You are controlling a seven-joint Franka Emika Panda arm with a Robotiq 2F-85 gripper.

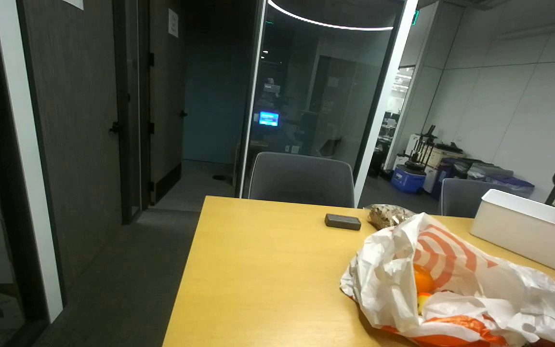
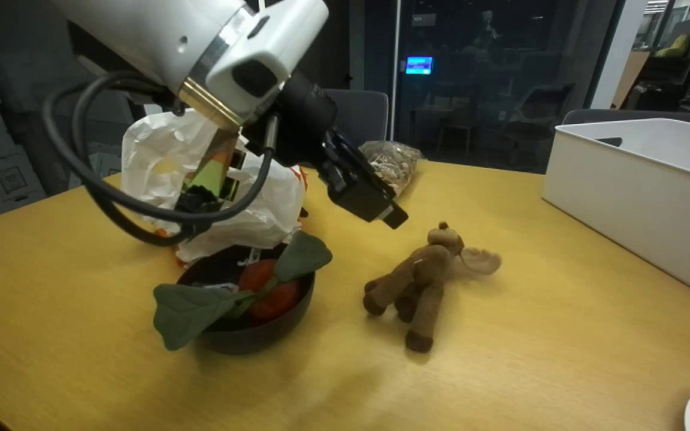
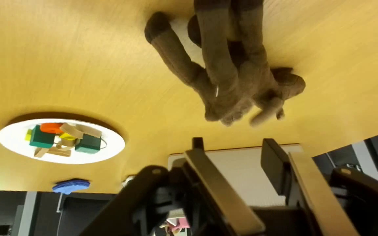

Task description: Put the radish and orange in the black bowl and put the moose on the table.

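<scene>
The brown plush moose (image 2: pixel 432 269) is on the yellow table with its legs spread. Its antler is blurred in an exterior view. It also shows in the wrist view (image 3: pixel 228 75), outside the fingers. My gripper (image 3: pixel 233 144) is open, with nothing between its fingers. In an exterior view the gripper (image 2: pixel 395 216) hangs above and beside the moose, apart from it. The black bowl (image 2: pixel 255 338) holds the red radish (image 2: pixel 276 302), its green leaves over the rim. An orange (image 1: pixel 422 278) shows inside the white bag. Whether the bowl also holds an orange, I cannot tell.
The crumpled white bag (image 1: pixel 388 274) stands behind the bowl, with a clear bag (image 2: pixel 394 161) beyond. A white bin (image 2: pixel 632 197) stands on the table's far side. A white plate (image 3: pixel 11 136) holds several toy blocks. A dark small block (image 1: pixel 342 221) lies near the edge.
</scene>
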